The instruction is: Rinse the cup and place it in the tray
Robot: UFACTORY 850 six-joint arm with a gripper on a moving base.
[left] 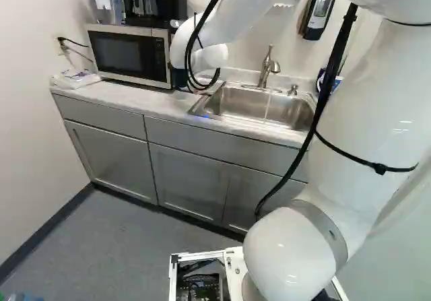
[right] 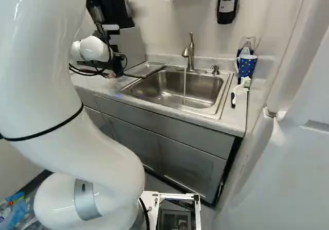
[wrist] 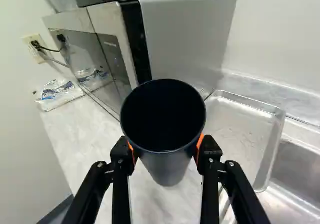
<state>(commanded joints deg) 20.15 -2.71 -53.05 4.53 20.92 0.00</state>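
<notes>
Wrist view: past the microwave [wrist: 117, 48], the dark cup [wrist: 163, 129] is gripped in the hand [wrist: 166, 150] above the table [wrist: 80, 134], outside the tray [wrist: 242, 129]. Beyond lies the sink [wrist: 302, 166], with water [right: 184, 88] running. Whether rinsing is done, I cannot tell; tray placement is not yet done.

No readable lettering, numbers or signs, pale marking on the front of the microwave [wrist: 150, 38] too small to read
</notes>
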